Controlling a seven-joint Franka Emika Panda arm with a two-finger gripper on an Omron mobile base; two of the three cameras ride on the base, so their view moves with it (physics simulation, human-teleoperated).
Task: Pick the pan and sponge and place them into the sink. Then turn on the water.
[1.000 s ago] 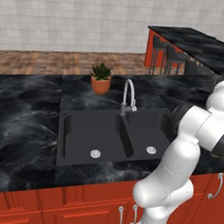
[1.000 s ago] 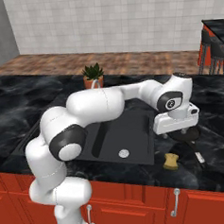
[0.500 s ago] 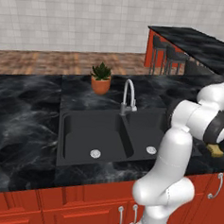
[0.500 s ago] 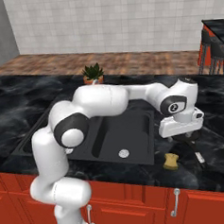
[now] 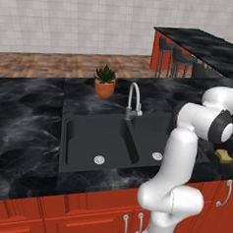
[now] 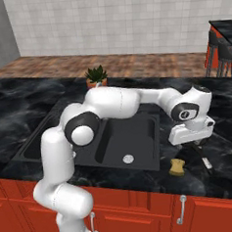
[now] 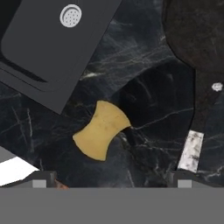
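Your sponge [image 7: 102,130] lies flat on the counter [image 7: 144,57] near its front edge, just right of the sink [image 7: 48,48], long axis running from the sink's corner toward the counter edge. The pan [image 7: 197,39] sits beside it, handle pointing frontward. Your gripper [image 6: 201,144] hangs above them, jaws wide, empty.

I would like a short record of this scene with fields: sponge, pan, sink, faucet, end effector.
sponge: yellow sponge lies on the black marble counter, right of the sink
pan: black pan on the counter, handle toward the camera
sink: both basins of the sink empty
faucet: faucet with no water stream
end effector: end effector open above the sponge, holding nothing
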